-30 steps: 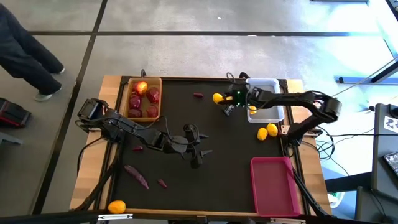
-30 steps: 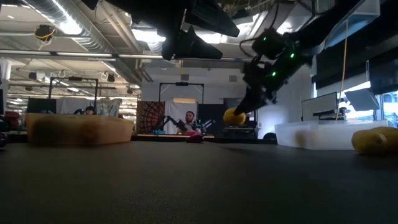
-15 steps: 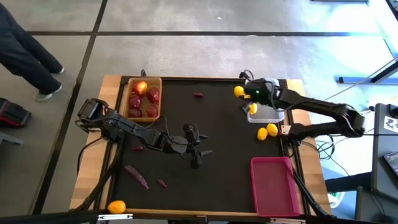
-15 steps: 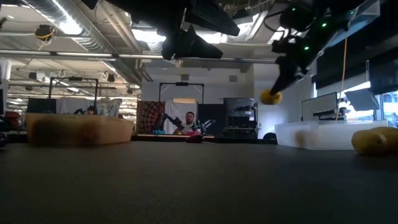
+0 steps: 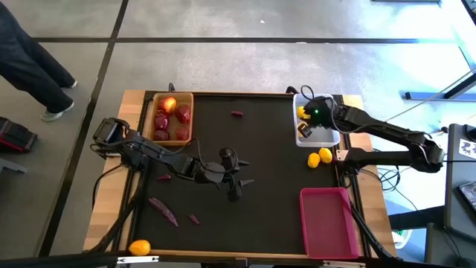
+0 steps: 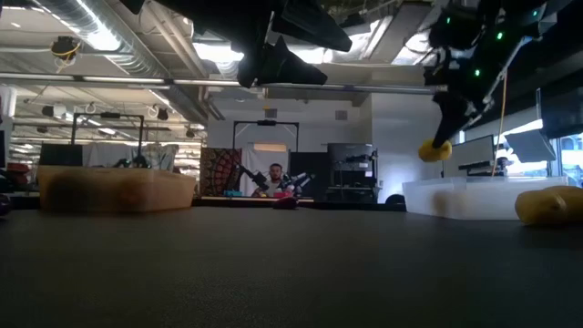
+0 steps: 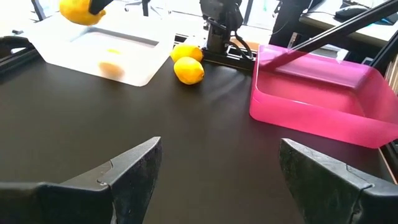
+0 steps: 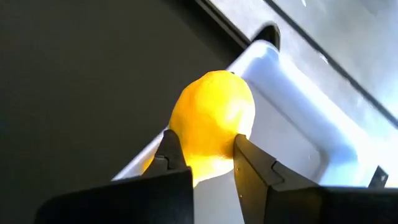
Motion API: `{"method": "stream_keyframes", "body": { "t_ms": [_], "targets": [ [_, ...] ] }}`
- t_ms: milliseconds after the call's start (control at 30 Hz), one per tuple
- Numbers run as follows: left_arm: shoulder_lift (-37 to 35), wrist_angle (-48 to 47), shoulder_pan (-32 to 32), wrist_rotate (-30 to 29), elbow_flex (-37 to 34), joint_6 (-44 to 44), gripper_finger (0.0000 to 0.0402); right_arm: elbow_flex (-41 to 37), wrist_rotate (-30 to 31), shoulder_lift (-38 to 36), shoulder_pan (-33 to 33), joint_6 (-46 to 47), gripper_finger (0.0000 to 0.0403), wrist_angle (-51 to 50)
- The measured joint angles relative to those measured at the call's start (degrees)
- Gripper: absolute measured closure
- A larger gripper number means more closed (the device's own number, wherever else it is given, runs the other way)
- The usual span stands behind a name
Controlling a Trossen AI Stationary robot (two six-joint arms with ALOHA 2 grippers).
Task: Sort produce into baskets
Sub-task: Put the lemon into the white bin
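My right gripper [image 5: 303, 113] is shut on a yellow lemon [image 8: 214, 121] above the left rim of the white bin [image 5: 320, 134] at the far right; it also shows in the low view [image 6: 434, 150]. My left gripper [image 5: 236, 186] is open and empty over the mat's middle. The tan plastic bin [image 5: 172, 117] at the far left holds dark red fruits. The pink bin [image 5: 327, 221] stands at the near right. Two lemons [image 5: 320, 157] lie beside the white bin, one lemon [image 5: 139, 247] at the near left. Purple pieces [image 5: 163, 211] lie on the mat. My right gripper pinches the lemon's upper part between its two fingers, one on each side. The fingers slant down from above. The lemon hangs clear, over the white bin's rim.
A small dark red piece [image 5: 237, 114] lies on the mat near the far edge. Another lemon lies inside the white bin [image 7: 111, 67]. A person stands on the floor beyond the table's far left corner [image 5: 30, 59]. The black mat's middle is bare.
My right gripper has carried the lemon toward the table's right edge, from over the mat to above the white bin's left rim, lifting it higher on the way. The lemon stays pinched and clear.
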Motion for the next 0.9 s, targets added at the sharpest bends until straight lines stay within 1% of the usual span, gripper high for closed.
{"method": "stream_keyframes", "body": {
  "t_ms": [100,267,400,533,667,900],
  "targets": [
    [0.0,-0.06,0.0,0.0,0.0,0.0,0.0085,-2.41,-1.53,0.74,-3.92,-0.26,0.0352,1.87],
    [0.0,-0.09,0.0,0.0,0.0,0.04,0.0085,-6.76,-8.34,0.85,-10.26,-0.39,0.0352,8.7],
    [0.0,-0.13,0.0,0.0,0.0,0.42,0.0085,-9.29,-9.54,0.85,-14.33,-0.02,0.0352,11.69],
    [0.0,-0.22,0.0,0.0,0.0,0.5,0.0085,-10.92,-13.18,1.83,-18.08,0.14,0.0352,13.47],
    [0.0,-0.17,0.0,0.0,0.0,0.69,0.0085,-11.8,-16.16,4.81,-20.13,-0.15,0.0352,14.27],
    [0.0,-0.19,0.0,0.0,0.0,1.07,0.0085,-11.81,-16.24,9.8,-20.39,-0.55,0.0352,17.31]
  ]
}}
